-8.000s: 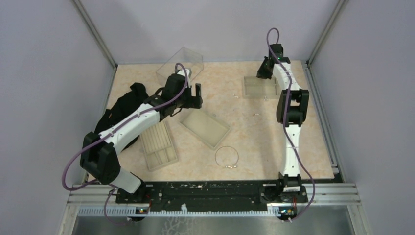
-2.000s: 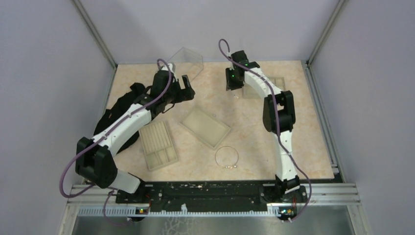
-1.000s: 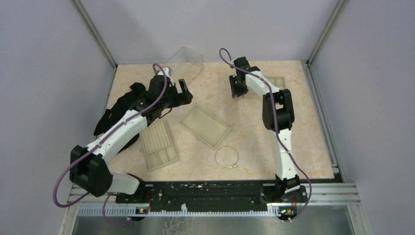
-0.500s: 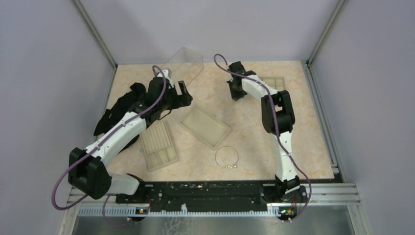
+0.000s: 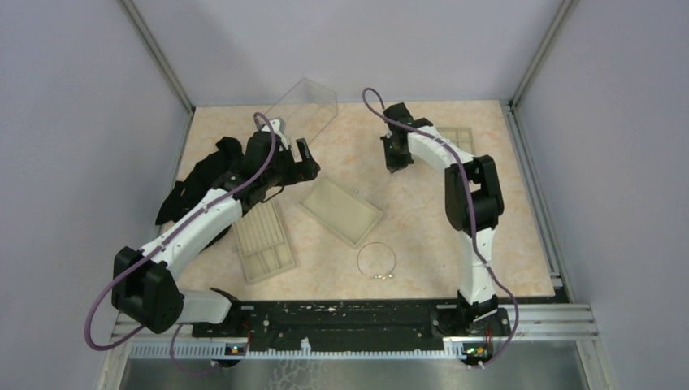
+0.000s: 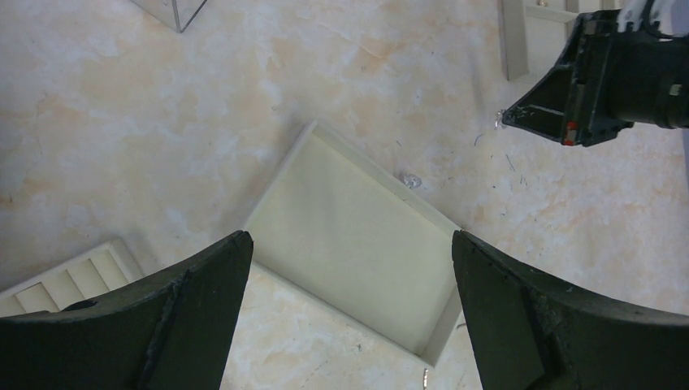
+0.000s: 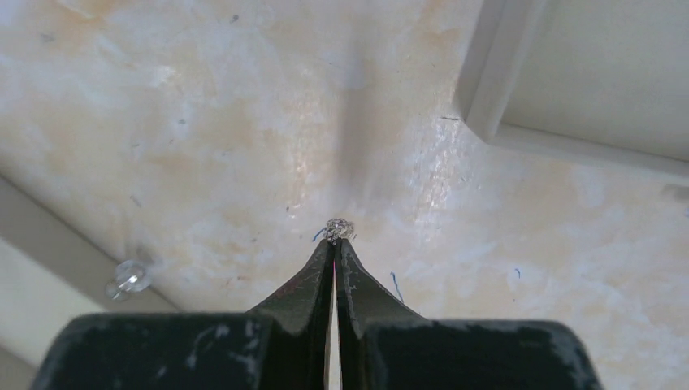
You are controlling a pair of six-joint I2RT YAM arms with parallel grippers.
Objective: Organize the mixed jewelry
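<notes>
My right gripper (image 7: 335, 244) is shut on a tiny sparkly silver piece (image 7: 338, 229) at its fingertips, just above the table. It sits left of the compartmented tray (image 7: 487, 89) and shows in the top view (image 5: 396, 166). The left wrist view shows it too, with the piece (image 6: 501, 120) at its tip. A second tiny clear-silver piece (image 7: 127, 276) lies on the table against the shallow beige tray's rim (image 6: 412, 179). My left gripper (image 6: 349, 240) is open and empty above that shallow tray (image 6: 357, 268). The thin silver hoop (image 5: 376, 260) lies near the front.
A ridged beige tray (image 5: 262, 240) lies at the left front. A clear plastic box (image 5: 299, 106) stands tilted at the back. A black cloth (image 5: 203, 175) is bunched at the left edge. The compartmented tray (image 5: 455, 138) lies at the back right.
My right arm has swung from the back right tray to the table left of it, and now pinches the tiny piece. My left arm has drawn slightly back and left.
</notes>
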